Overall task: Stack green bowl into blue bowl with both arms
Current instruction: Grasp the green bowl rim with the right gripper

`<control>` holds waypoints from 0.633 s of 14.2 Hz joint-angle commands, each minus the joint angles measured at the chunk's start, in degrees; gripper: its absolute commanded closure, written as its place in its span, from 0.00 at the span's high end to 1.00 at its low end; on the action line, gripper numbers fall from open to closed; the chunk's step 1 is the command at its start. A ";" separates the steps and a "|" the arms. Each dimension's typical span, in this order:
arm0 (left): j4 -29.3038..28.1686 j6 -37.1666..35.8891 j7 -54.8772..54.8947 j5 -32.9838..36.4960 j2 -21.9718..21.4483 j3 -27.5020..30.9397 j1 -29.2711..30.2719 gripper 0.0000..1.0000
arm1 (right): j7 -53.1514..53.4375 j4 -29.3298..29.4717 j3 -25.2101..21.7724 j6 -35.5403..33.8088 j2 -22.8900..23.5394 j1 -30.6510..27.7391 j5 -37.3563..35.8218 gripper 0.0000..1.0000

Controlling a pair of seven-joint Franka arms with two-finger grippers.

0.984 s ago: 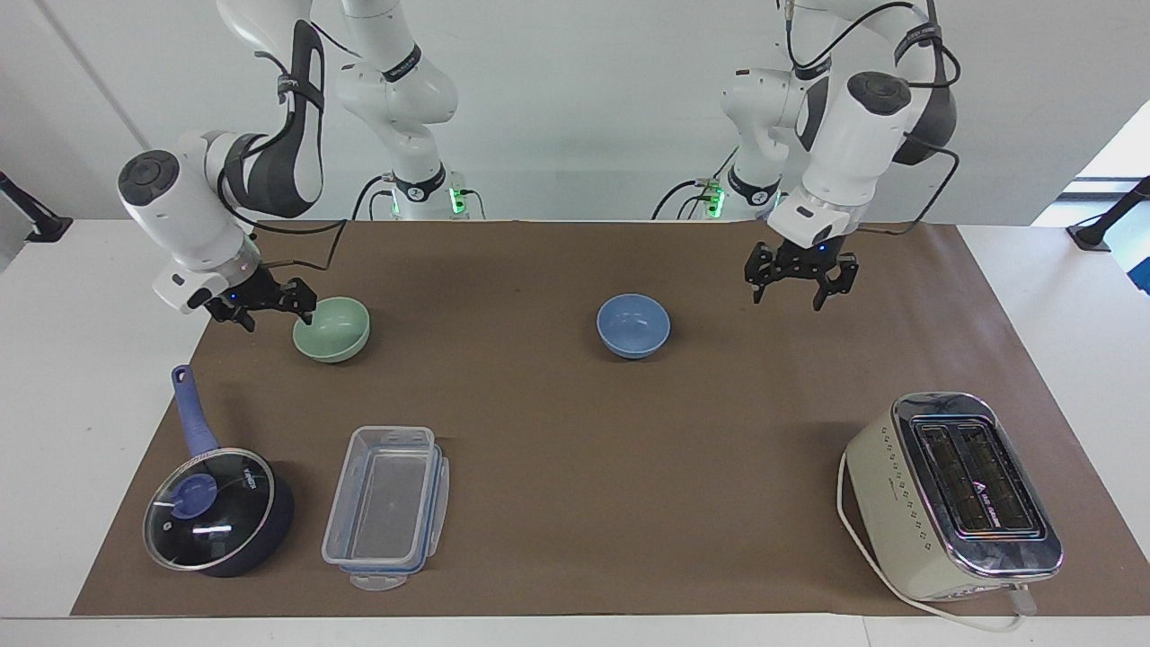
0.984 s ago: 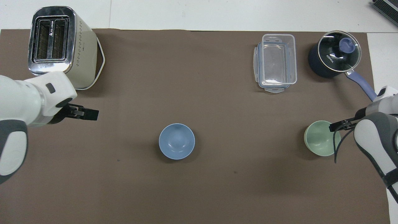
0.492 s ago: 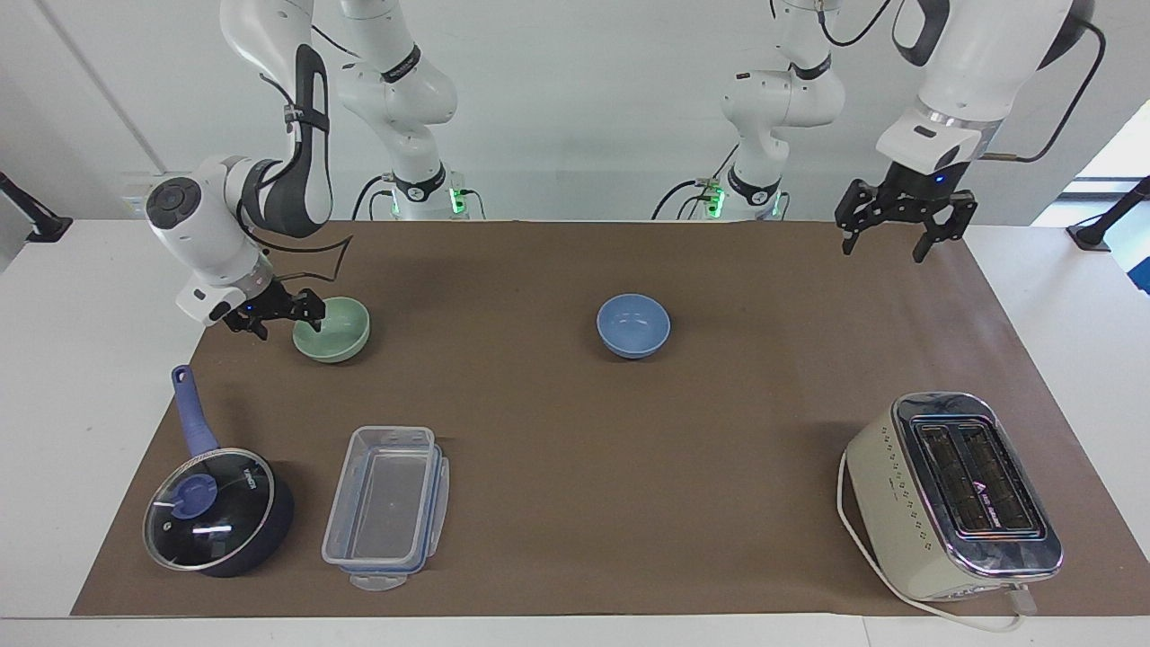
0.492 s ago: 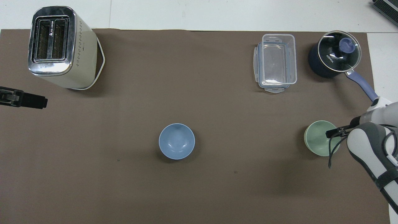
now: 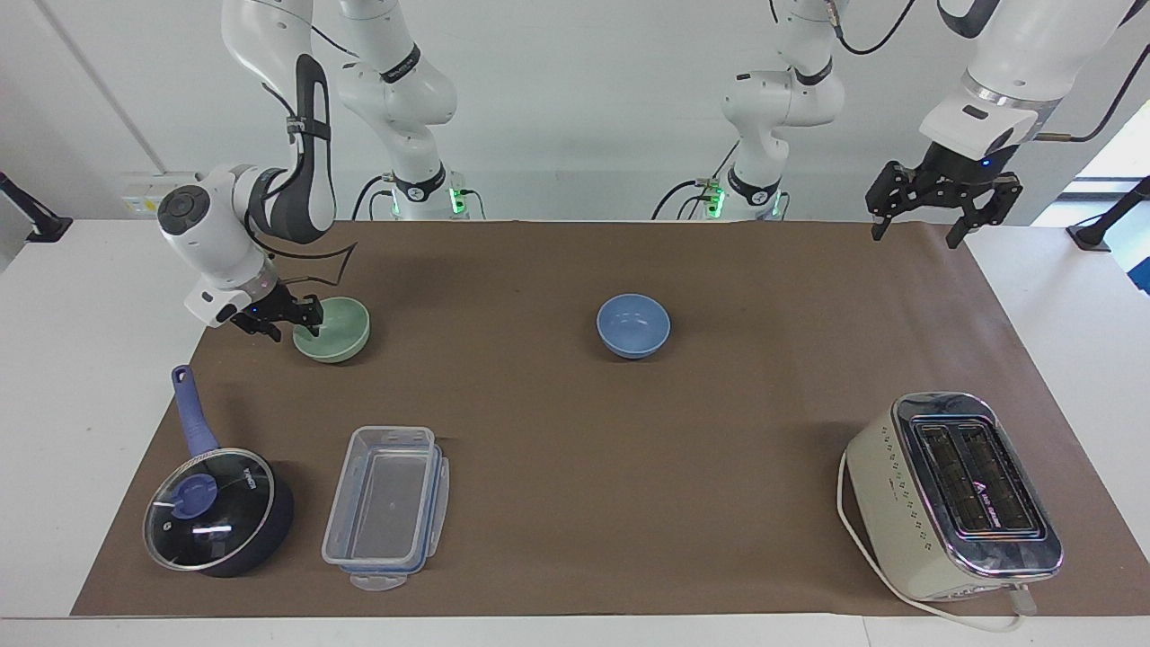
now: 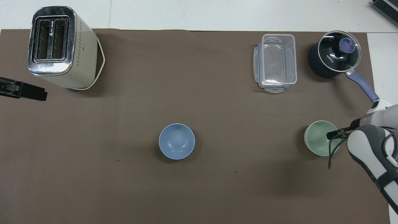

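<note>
Facing view alone shows both hands whole. Right hand (image 5: 308,317) sits at the green bowl's (image 5: 333,329) rim, at nine o'clock of the blue bowl (image 5: 633,324); its fingers are partly open. Left hand (image 5: 942,199), fingers apart, hangs over the brown-papered bench (image 5: 575,431); white wall above.

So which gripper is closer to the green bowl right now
Right. The right gripper is at the green bowl's rim; the left gripper hangs high over the mat's edge at the left arm's end.
</note>
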 commanded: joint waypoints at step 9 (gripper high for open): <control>-2.60 -4.12 -3.62 -1.38 -2.29 -0.36 0.61 1.00 | -0.96 6.53 1.06 -7.80 0.03 0.02 2.20 0.00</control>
